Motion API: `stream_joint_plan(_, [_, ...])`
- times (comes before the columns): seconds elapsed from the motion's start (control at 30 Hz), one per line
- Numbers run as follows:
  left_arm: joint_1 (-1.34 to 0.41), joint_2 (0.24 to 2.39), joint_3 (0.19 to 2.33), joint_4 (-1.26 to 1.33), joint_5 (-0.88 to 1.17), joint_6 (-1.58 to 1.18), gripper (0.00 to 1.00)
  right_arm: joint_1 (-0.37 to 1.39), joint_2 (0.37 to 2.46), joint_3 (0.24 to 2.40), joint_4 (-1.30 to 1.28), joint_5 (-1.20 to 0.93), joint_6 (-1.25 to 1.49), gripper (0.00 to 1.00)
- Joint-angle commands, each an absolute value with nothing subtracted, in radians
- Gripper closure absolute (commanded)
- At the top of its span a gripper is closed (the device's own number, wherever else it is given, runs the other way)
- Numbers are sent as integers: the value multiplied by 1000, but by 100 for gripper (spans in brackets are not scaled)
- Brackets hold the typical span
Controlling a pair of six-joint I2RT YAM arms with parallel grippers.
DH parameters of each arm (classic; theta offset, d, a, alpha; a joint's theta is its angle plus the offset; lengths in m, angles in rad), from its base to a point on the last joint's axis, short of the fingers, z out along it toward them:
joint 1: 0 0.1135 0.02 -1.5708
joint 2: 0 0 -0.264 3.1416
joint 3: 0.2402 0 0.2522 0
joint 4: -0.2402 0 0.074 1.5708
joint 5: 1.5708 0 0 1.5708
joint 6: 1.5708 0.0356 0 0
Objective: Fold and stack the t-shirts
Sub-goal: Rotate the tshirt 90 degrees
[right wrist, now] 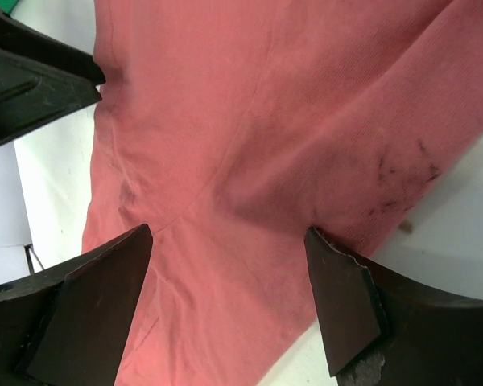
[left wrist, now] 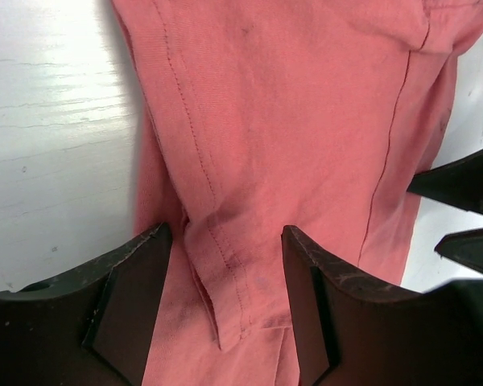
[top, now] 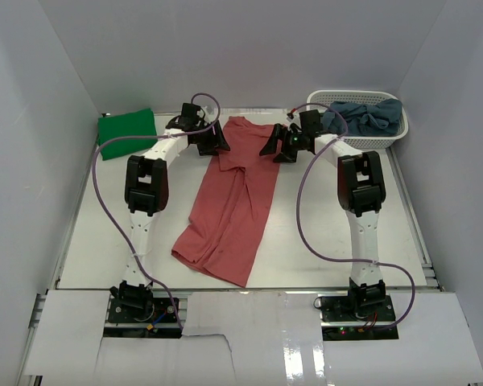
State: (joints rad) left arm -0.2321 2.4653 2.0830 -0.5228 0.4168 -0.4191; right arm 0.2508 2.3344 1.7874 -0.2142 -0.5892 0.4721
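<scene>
On table, salmon-red t-shirt lengthwise far-to-near, hem toward near-left.

We see the salmon-red t-shirt lying flat on the table, folded lengthwise into a narrow strip. Its neck end is at the far side and its hem slants toward the near left. The cloth is lightly wrinkled, with dark smudges by one edge. The bright green t-shirt sits folded at the far left corner. We find the grey-blue t-shirts crumpled in the basket, far right.
</scene>
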Motion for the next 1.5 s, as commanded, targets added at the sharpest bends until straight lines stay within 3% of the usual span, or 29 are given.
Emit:
stream_joint_plan(0.0, [-233,2442,2085,-568,341,-384,32,242,2384,1870,-262,-549,442,17])
stream_joint_plan(0.37, [-230,2393,1996,-617,184,-383,31,213,2517,2080,-311,-557,453,16])
stream_joint_plan(0.97, [-230,2266,1743,-549,216,-525,32,181,2605,2210,-255,-606,482,15])
stream_joint_plan(1.1, [-226,2283,1837,-563,173,-489,31,181,2551,2169,-236,-623,463,15])
stream_joint_plan(1.37, [-178,2465,2463,-736,160,-428,23,183,2272,1912,-268,-635,365,16])
stream_joint_plan(1.47, [-146,2395,2424,-697,163,-430,23,187,2104,1725,-262,-603,316,16])
